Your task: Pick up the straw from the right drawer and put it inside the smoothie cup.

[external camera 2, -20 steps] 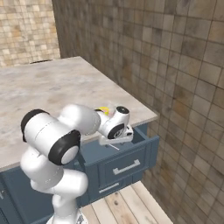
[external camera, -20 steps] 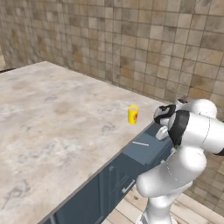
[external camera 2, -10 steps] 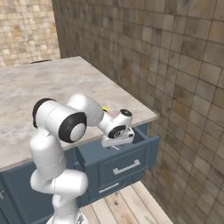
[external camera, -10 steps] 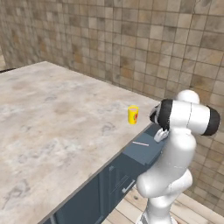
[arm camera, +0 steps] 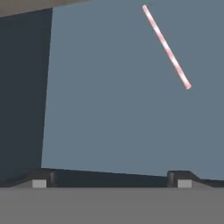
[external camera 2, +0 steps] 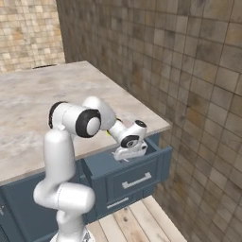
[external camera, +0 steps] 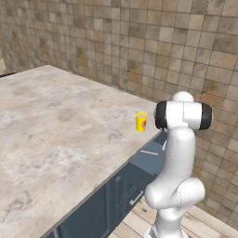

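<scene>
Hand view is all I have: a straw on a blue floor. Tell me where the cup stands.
Observer: The cup stands on the counter, near its edge, just behind the open drawer.
Operator: Confirm the drawer is out far enough.
Observer: It is pulled out; the gripper hangs over its inside, above the front panel.
Operator: Report whether the straw has been grasped.
Observer: No. The straw lies flat on the drawer floor, apart from the jaws.

Beige marble countertop (external camera: 56,125), tan tiled wall (external camera: 139,42) behind, wooden plank floor (external camera 2: 137,222), slate-blue cabinet fronts (external camera: 97,209) below.
</scene>
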